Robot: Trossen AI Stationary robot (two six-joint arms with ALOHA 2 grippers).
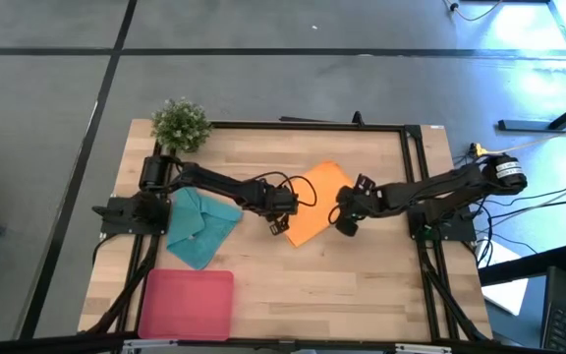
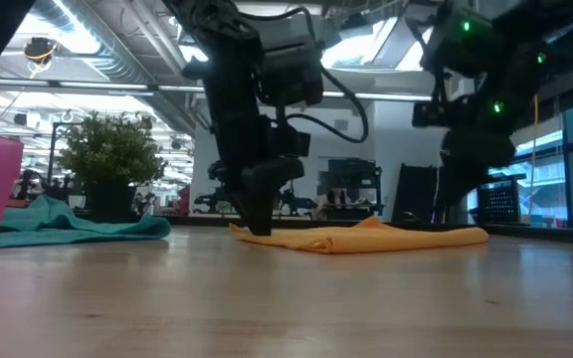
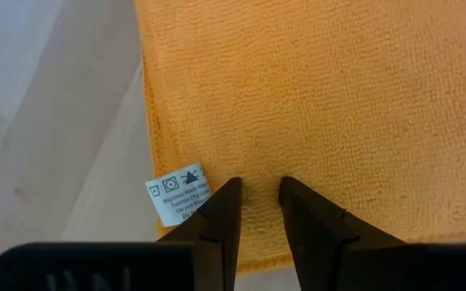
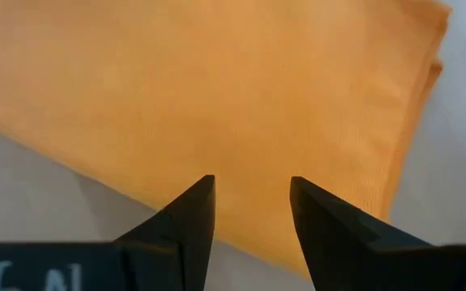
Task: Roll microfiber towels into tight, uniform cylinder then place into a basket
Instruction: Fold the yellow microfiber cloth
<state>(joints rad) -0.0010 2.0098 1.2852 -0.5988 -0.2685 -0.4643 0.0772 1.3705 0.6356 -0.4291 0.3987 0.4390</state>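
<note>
The orange towel [image 1: 314, 202] lies folded flat at the table's middle, with a white label [image 3: 178, 192] at one corner. My left gripper [image 1: 281, 224] points steeply down at that near-left corner, its fingers a narrow gap apart over flat cloth [image 3: 257, 187]. My right gripper [image 1: 344, 218] hangs open above the towel's right edge [image 4: 251, 182], apart from it. The teal towel [image 1: 199, 224] lies crumpled at the left. The pink basket [image 1: 187, 303] stands at the near left. My left gripper comes down slanting from above at the orange towel's corner beside the label [image 3: 249, 214]. In the low view its fingertips [image 2: 260, 229] reach the level of the towel's left end. Whether they touch the cloth, I cannot tell; the cloth between them lies flat.
A small potted plant [image 1: 180, 123] stands at the table's far left corner. Bare wood lies between the orange towel and the table's near edge. A black frame runs round the table's far and side edges.
</note>
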